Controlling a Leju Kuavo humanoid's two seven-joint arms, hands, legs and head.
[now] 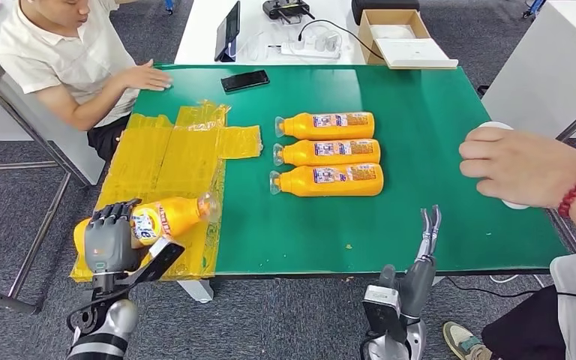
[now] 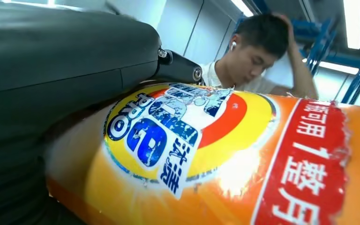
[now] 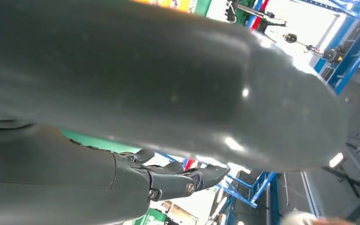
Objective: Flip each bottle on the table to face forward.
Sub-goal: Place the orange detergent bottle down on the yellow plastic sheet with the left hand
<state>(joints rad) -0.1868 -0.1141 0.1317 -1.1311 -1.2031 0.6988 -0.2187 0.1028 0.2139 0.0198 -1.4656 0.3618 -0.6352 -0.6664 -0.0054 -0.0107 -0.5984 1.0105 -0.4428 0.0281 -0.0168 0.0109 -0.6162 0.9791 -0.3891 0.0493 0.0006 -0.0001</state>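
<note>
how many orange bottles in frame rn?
4. Three lie in a row mid-table on the green mat: far bottle, middle bottle, near bottle. The fourth bottle is held by the left hand over the yellow sheet.

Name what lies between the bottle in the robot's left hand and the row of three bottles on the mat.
Head view: between the held bottle and the three bottles lie crinkled yellow sheeting, then bare green mat.

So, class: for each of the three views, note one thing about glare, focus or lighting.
Head view: even light, sharp; the three bottles on the green mat cast little shadow. Left wrist view: a white glare spot on the held bottle, the person behind soft. Right wrist view: the right hand looms dark and blurred, with blown-out brightness beyond.
</note>
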